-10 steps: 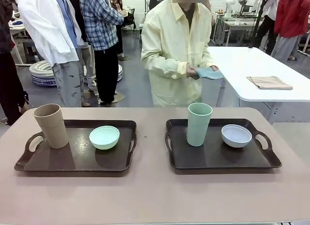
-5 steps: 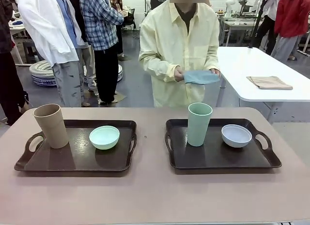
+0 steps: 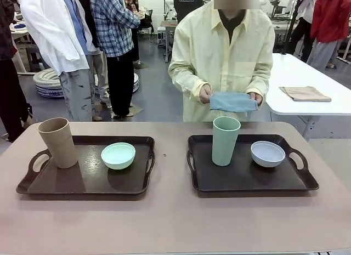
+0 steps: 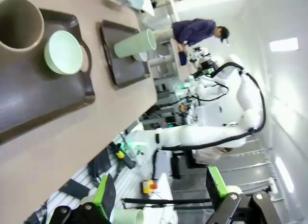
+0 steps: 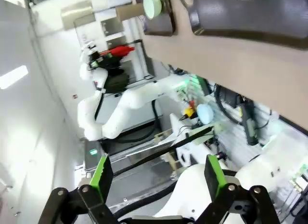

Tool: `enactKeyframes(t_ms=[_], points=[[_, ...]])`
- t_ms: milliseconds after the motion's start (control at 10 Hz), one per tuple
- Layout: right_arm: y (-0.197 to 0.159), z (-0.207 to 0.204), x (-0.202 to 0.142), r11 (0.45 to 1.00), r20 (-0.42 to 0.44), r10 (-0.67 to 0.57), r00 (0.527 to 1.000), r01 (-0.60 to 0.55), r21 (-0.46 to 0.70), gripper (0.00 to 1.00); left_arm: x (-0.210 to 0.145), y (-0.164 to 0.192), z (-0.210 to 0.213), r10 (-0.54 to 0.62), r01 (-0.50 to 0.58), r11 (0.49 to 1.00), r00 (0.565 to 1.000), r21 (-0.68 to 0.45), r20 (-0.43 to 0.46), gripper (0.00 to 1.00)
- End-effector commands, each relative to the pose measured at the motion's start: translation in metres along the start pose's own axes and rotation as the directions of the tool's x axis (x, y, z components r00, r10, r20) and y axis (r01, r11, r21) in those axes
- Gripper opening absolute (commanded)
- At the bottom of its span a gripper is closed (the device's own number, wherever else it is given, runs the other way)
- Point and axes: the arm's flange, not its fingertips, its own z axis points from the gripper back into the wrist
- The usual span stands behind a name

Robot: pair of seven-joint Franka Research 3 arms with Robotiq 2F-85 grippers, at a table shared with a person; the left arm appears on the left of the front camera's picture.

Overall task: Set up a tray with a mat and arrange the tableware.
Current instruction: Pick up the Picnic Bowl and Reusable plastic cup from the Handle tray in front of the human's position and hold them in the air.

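Front view: person [image 3: 222,52] holds blue mat [image 3: 233,101] behind pale green tumbler [image 3: 226,140]; wrist views: left gripper [image 4: 160,190], right gripper [image 5: 158,175] spread wide, empty.

A white side table [image 3: 296,74] bearing a folded tan cloth [image 3: 305,93] stands on grey floor [image 3: 153,96].

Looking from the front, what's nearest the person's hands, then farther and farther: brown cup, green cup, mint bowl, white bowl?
1. Green cup, right tray, just below the hands.
2. White bowl, same tray.
3. Mint bowl, left tray.
4. Brown cup, far left.
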Motion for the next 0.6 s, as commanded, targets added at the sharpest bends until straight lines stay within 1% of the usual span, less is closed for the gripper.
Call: enactKeyframes(t_ms=[0, 200, 300, 400, 500], points=[[-0.020, 0.013, -0.011, 0.997, 0.043, -0.069, 0.997, 0.068, 0.040, 1.00, 0.005, -0.005, 0.019, 0.055, -0.055, 0.998, 0.998, -0.026, -0.016, 1.00], [-0.030, 0.015, -0.018, 0.989, 0.120, -0.131, 0.984, 0.122, 0.080, 1.00, 0.006, -0.001, 0.025, 0.061, -0.061, 0.998, 0.998, -0.003, -0.023, 1.00], [-0.030, 0.014, -0.014, 0.986, 0.181, -0.158, 0.971, 0.146, 0.077, 1.00, 0.004, 0.005, 0.015, 0.043, -0.043, 0.999, 0.999, -0.028, -0.019, 1.00], [-0.032, 0.019, -0.018, 0.995, 0.065, -0.090, 0.994, 0.086, 0.057, 1.00, 0.004, 0.005, 0.015, 0.043, -0.043, 0.999, 0.999, -0.028, -0.019, 1.00], [-0.032, 0.019, -0.018, 0.995, 0.065, -0.090, 0.994, 0.086, 0.057, 1.00, 0.004, 0.005, 0.015, 0.043, -0.043, 0.999, 0.999, -0.028, -0.019, 1.00]])
